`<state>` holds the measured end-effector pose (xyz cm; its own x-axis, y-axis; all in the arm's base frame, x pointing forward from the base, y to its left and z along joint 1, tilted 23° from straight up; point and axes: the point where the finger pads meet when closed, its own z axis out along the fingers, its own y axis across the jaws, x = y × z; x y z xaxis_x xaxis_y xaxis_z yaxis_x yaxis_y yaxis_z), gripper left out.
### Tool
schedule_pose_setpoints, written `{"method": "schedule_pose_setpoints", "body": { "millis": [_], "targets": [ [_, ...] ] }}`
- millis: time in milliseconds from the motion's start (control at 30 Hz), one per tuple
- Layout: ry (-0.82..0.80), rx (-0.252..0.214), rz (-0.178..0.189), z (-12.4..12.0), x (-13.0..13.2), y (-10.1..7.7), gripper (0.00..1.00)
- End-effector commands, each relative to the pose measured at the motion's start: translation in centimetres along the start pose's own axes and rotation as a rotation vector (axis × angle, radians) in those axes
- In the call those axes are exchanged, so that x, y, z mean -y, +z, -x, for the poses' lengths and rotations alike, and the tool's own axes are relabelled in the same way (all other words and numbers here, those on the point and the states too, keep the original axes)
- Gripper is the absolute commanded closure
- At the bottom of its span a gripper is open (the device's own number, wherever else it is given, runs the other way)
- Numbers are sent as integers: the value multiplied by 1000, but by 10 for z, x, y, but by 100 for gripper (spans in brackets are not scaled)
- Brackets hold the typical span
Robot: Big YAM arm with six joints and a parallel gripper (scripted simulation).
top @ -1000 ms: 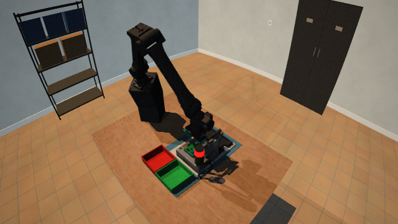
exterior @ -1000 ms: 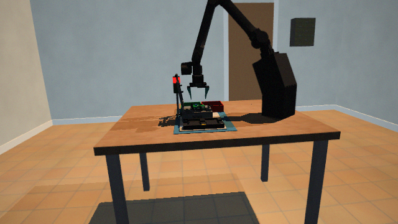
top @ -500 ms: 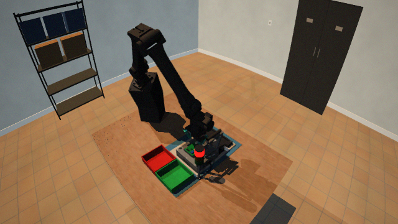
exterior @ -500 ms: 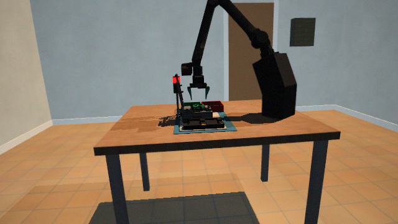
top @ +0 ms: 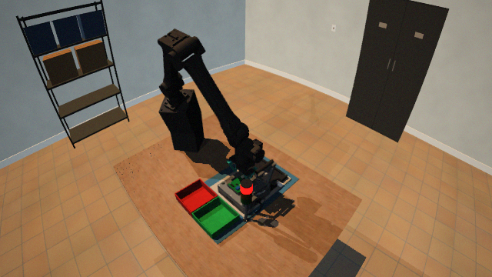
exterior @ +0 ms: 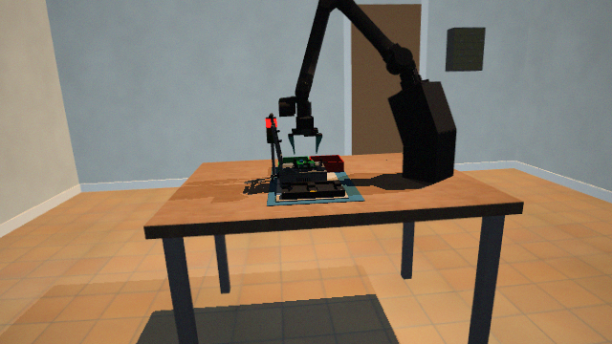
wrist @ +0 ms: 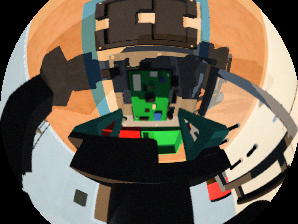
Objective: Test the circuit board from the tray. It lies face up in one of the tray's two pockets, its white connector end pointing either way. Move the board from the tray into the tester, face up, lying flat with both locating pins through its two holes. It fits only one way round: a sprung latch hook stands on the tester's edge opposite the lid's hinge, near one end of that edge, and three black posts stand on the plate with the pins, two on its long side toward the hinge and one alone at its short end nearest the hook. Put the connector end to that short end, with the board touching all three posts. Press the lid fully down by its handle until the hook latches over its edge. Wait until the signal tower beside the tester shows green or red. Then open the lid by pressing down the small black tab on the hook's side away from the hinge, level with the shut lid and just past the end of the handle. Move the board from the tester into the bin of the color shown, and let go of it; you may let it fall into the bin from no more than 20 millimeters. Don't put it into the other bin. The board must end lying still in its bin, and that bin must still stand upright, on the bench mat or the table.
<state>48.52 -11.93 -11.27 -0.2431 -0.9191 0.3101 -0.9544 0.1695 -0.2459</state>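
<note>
The green circuit board [wrist: 152, 99] lies in the grey tester [top: 234, 195], uncovered and visible from above; it also shows in the top view [top: 233, 186] and the exterior view [exterior: 302, 162]. The tester's lid [top: 267, 178] stands raised. The signal tower [top: 246, 188] beside the tester glows red, as the exterior view [exterior: 271, 123] also shows. My gripper [exterior: 305, 139] hangs open and empty a short way above the board, fingers pointing down; in the wrist view [wrist: 152, 129] its teal fingers frame the board.
The red bin [top: 195, 195] and the green bin [top: 215, 216] stand side by side on the blue mat next to the tester. The black tray [wrist: 148, 23] lies beyond the tester. The arm's base block [top: 182, 119] stands at the table's back.
</note>
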Motion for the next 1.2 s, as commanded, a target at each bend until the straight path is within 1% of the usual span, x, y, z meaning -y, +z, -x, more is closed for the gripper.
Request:
{"method": "schedule_pose_setpoints", "body": {
  "millis": [0,433,500,533,567,633,667,733,1167],
  "targets": [
    [12,2,-21,-6,14,6,8],
    [10,1,-17,-8,11,43,8],
    [10,1,-17,-8,11,43,8],
    [12,1,-23,-10,12,41,8],
    [13,1,-26,-10,14,43,8],
    [10,1,-17,-8,11,48,8],
    [10,1,-17,-8,11,49,8],
    [8,1,-1,-9,3,48,8],
    [9,0,-3,-9,3,47,8]
  ]
}}
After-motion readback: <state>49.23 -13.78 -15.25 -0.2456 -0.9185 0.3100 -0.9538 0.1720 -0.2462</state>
